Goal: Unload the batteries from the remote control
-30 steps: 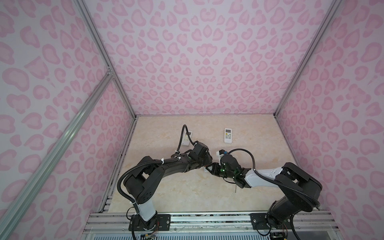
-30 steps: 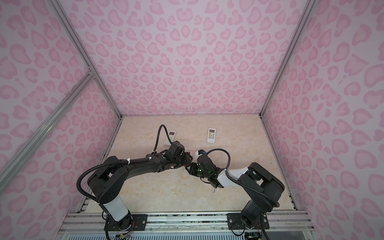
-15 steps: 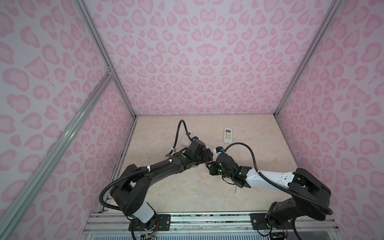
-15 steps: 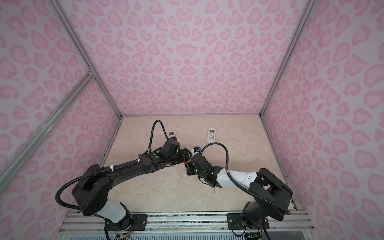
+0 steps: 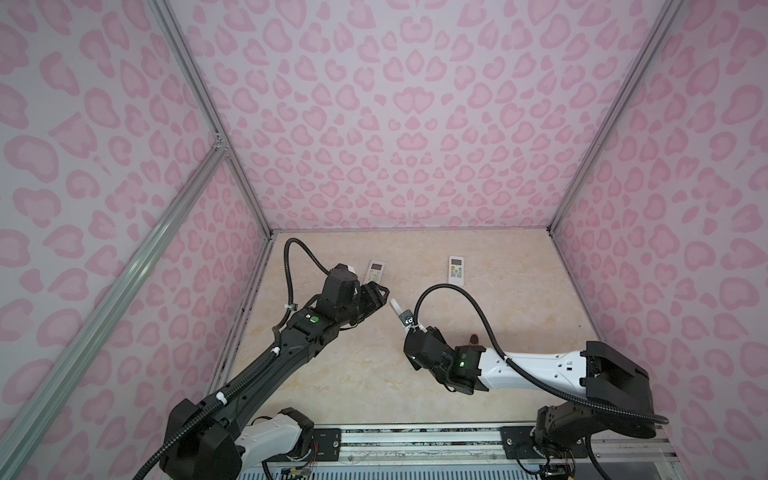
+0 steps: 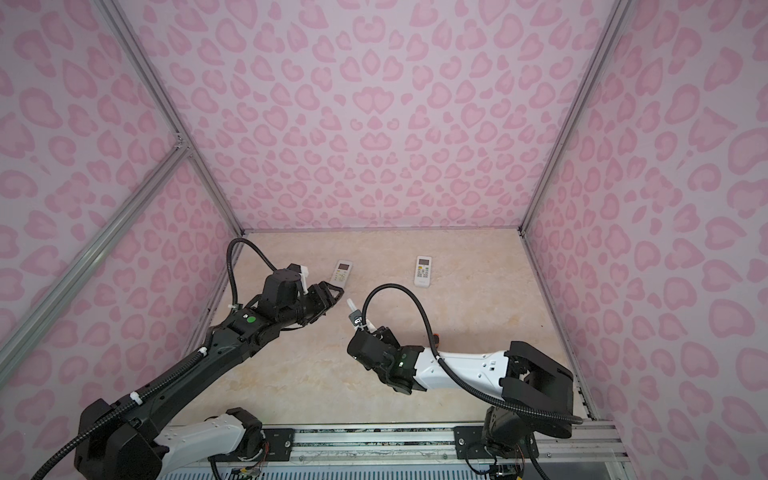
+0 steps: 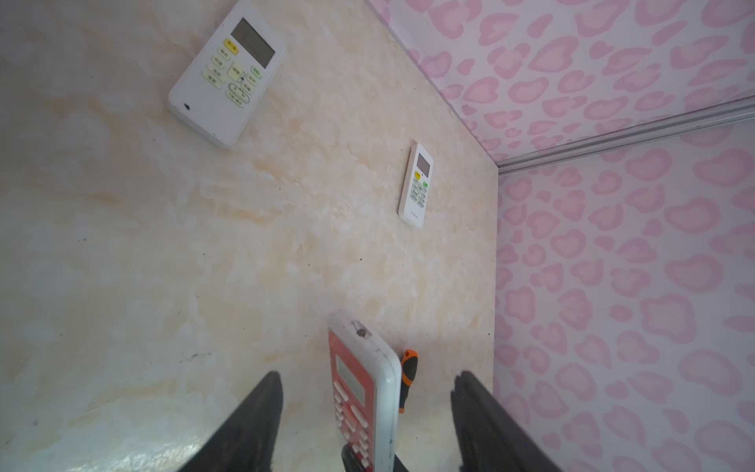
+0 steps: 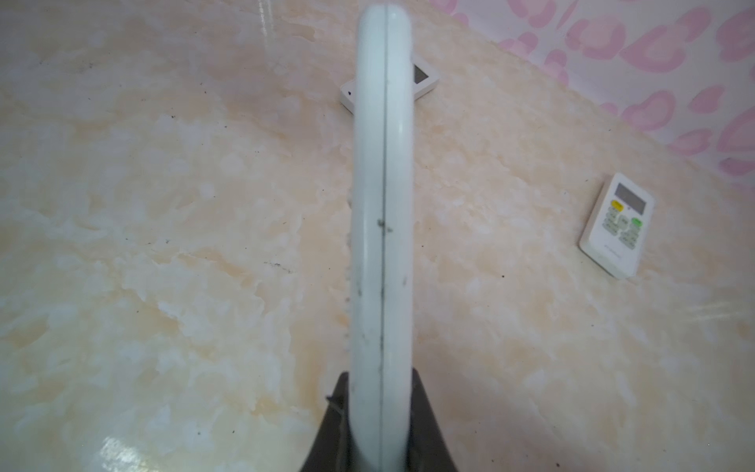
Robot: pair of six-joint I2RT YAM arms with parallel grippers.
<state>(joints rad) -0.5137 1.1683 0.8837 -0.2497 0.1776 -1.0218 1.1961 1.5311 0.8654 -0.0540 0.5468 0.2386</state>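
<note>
The marble-patterned table is walled in by pink-spotted panels, and no tray, box or bin is seen on it. Two white remotes are laid face up near the far wall, well apart: the far left remote and the far right remote. A third, the held remote, is raised off the table and pinched at its lower end by the right fingers, so that most of its length juts out unsupported. The left fingers are spread wide on either side of it and are not touching it. An orange-and-black screwdriver is seen lying on the table beyond the held remote.

The batteries are not visible in any view; they are judged to be inside the remotes. The only container in play is the battery compartment, and neither its cover nor its contents can be seen, since only the button face and one edge are shown.

Trouble is expected mainly from the short grip: if the left fingers are closed off-centre or the cover is pushed hard, the held remote could be levered round or pulled free. Loosened batteries could be dropped and rolled away across the smooth table.
</note>
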